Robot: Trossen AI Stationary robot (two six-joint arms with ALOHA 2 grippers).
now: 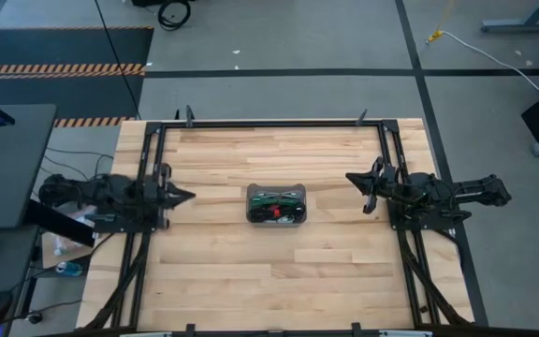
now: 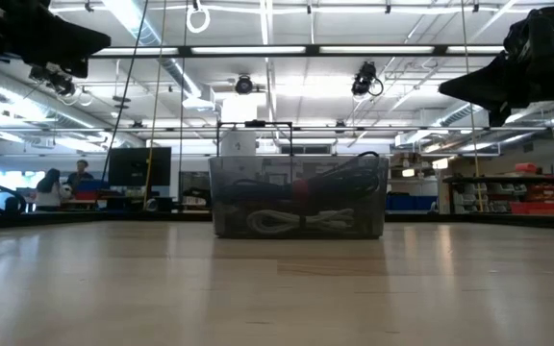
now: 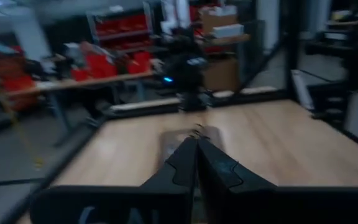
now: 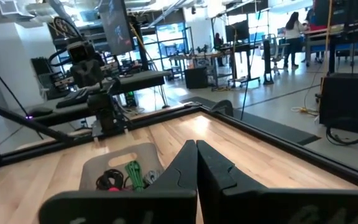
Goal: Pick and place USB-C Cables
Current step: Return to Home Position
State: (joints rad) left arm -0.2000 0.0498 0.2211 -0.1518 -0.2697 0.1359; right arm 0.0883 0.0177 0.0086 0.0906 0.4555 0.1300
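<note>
At the middle of the counter [image 1: 251, 290], a small translucent grey bin [image 1: 249, 212] is standing by itself. The USB-C cables [image 1: 279, 204] are lying bundled inside it. From above, a green cable [image 1: 271, 196] is showing near the bin's far edge and a red tie [image 1: 271, 215] is showing near its front edge. In the low view, a white cable [image 2: 296, 222] is resting along the bottom of the bin behind its cloudy wall, with dark loops arching above it.

The left arm [image 1: 110, 195] is sitting over the counter's left edge and the right arm [image 1: 429, 195] over its right edge. Each is well apart from the bin and pointing inward toward it. In the low view both arms are hanging high above the wood, at the upper corners. The left jaws are pressing together with nothing between them, as the left wrist view is showing. The right jaws are likewise clenched on nothing, their tips meeting to the right of the bin in the right wrist view.

Beyond the counter, people [image 2: 48, 187] are standing by desks in the room.
</note>
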